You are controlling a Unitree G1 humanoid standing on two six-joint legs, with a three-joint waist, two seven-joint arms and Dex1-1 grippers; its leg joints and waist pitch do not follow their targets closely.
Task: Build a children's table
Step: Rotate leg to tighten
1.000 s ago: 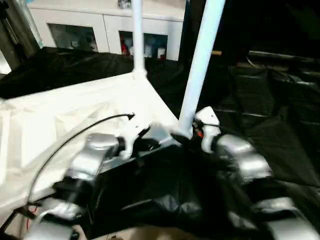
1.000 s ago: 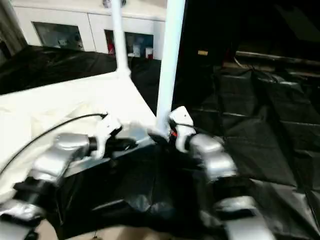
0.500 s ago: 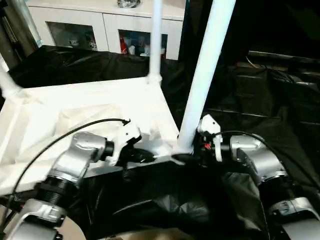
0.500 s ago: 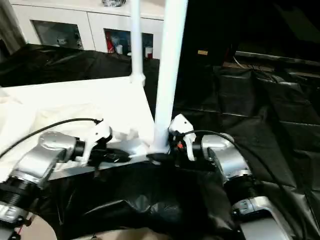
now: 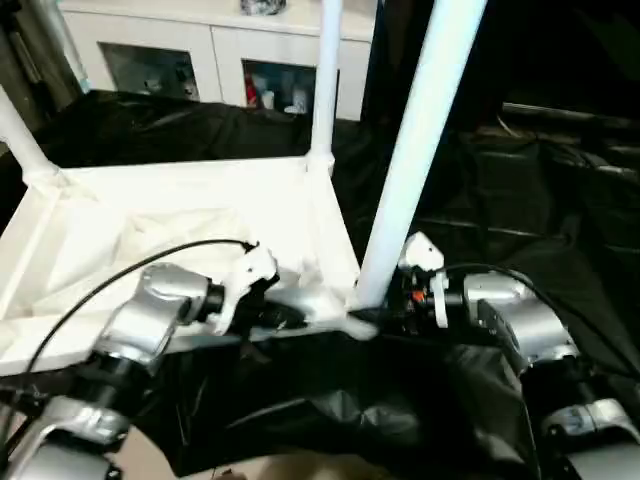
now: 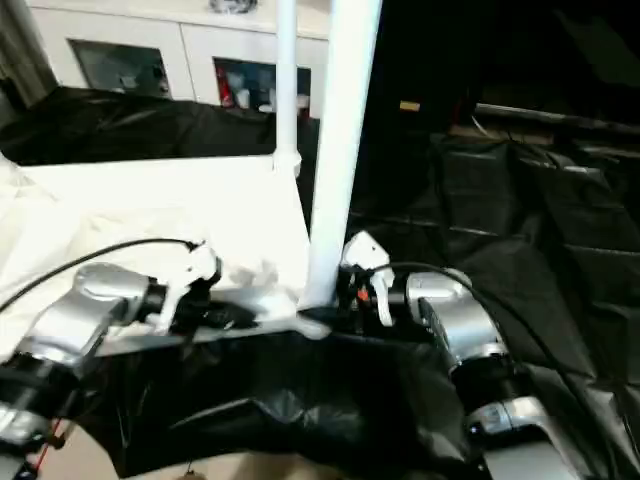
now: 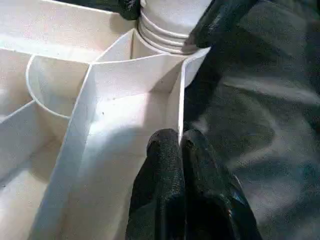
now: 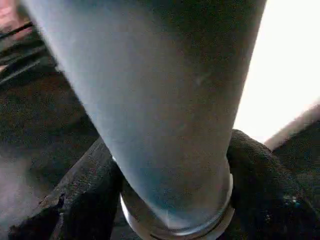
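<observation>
The white tabletop (image 5: 200, 210) lies upside down on black cloth, ribbed underside up. Three white legs stand in its corners: the near right leg (image 5: 420, 150), the far right leg (image 5: 325, 80) and the far left leg (image 5: 20, 135). My left gripper (image 7: 181, 140) is shut on the thin rim wall of the tabletop beside the near right corner. My right gripper (image 5: 385, 318) reaches in from the right. Its black fingers (image 8: 260, 195) hug the ribbed base of the near right leg (image 8: 165, 100) on both sides, just above the corner socket (image 7: 165, 30).
A white cabinet (image 5: 200, 50) with glass doors stands behind the tabletop. Crumpled black cloth (image 5: 540, 200) covers the floor to the right and in front. A black cable (image 5: 120, 275) loops over my left forearm.
The tabletop has turned and shifted, and the head view now takes in the far left leg. My right gripper's fingers have drawn in around the near leg's base. The left gripper keeps its hold on the rim.
</observation>
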